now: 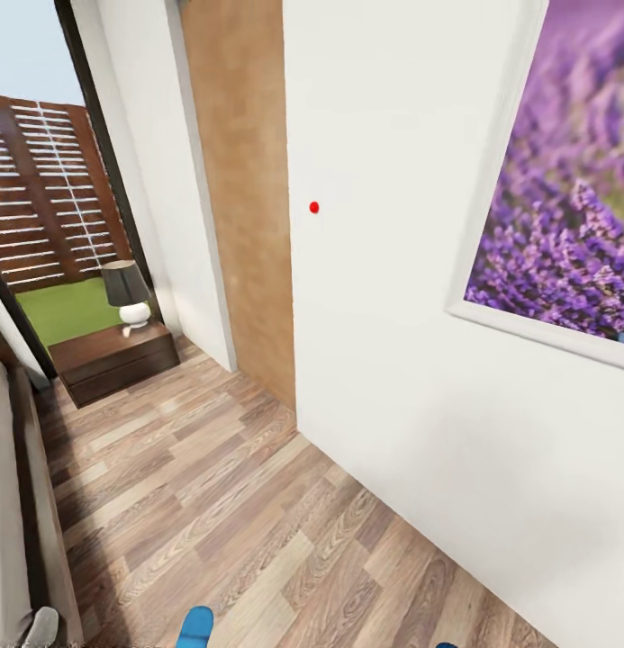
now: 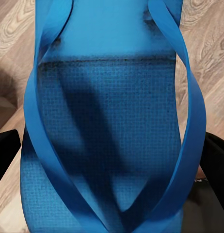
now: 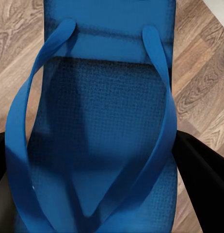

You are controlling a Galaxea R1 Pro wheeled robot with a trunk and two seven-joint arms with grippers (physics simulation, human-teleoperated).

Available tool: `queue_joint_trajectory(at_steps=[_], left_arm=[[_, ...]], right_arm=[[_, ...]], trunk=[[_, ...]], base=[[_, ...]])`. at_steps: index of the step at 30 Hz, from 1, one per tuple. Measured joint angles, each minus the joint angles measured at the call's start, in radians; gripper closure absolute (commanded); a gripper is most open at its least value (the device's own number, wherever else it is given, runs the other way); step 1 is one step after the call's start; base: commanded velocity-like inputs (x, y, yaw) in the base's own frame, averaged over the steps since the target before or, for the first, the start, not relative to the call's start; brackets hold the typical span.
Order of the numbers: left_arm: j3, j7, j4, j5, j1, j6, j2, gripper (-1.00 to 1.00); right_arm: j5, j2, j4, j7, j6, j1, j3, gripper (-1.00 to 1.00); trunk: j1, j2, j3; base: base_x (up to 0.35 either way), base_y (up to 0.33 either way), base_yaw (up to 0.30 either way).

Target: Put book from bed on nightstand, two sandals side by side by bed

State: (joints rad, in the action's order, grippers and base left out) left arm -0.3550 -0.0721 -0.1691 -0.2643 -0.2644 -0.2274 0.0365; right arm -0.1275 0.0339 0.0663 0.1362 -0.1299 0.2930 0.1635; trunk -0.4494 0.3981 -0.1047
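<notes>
One bright-blue sandal (image 2: 107, 121) lies lengthwise between the black fingers (image 2: 6, 153) of my left gripper (image 2: 112, 160), which is shut on it above the plank floor. The other sandal (image 3: 107, 111) sits the same way in my right gripper (image 3: 92, 170), also shut on it. In the head view, the tip of the left sandal (image 1: 196, 627) and a sliver of the right sandal (image 1: 447, 644) show at the lower edge. The bed (image 1: 37, 504) runs along the left edge. A dark nightstand (image 1: 113, 360) stands beyond it by the window. The book is out of view.
A white wall (image 1: 393, 360) with a framed lavender picture (image 1: 564, 198) stands close on the right. A tan wood panel (image 1: 244, 180) adjoins it. A black-shaded lamp (image 1: 127, 292) sits on the nightstand. A strip of plank floor (image 1: 212, 504) runs between bed and wall.
</notes>
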Motion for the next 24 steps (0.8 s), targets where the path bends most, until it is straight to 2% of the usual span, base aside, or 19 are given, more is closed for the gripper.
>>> queue_joint_trajectory(at_steps=[24], left_arm=[[-0.001, 0.000, 0.000, 0.001, 0.000, 0.000, 0.000, 1.00]], right_arm=[[0.000, -0.001, 0.000, 0.000, 0.000, 0.000, 0.000, 1.00]], trunk=[[0.000, 0.000, 0.031]], base=[[0.000, 0.000, 0.183]])
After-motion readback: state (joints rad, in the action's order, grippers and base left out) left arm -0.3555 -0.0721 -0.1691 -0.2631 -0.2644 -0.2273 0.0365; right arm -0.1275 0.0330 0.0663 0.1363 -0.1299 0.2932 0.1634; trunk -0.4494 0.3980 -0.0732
